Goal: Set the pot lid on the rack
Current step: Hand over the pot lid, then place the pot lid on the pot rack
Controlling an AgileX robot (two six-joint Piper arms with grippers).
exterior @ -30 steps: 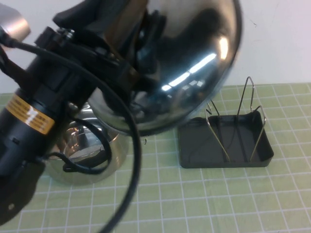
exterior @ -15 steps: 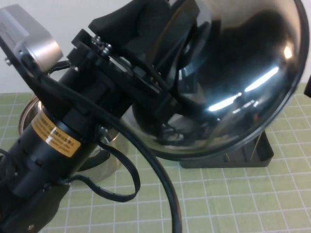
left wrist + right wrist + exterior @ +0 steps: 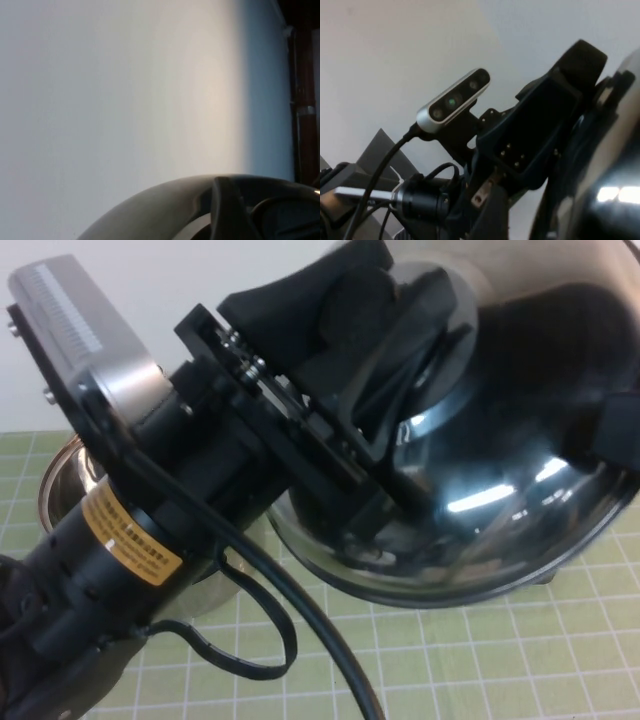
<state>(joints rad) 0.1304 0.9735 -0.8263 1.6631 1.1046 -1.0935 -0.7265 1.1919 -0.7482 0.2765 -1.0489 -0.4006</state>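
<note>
While the pot lid hangs in the air, the task is about half done.

Because the left gripper is closed on the black knob, the lid is lifted well above the green mat, tilted on its side, with its shiny dome filling the right part of the high view. The rack is hidden behind it, so I judge the lid is over the rack but not yet set in the wires. The pot stands open at the left. A dark part at the right edge may be the right gripper; I cannot tell its state.
</note>
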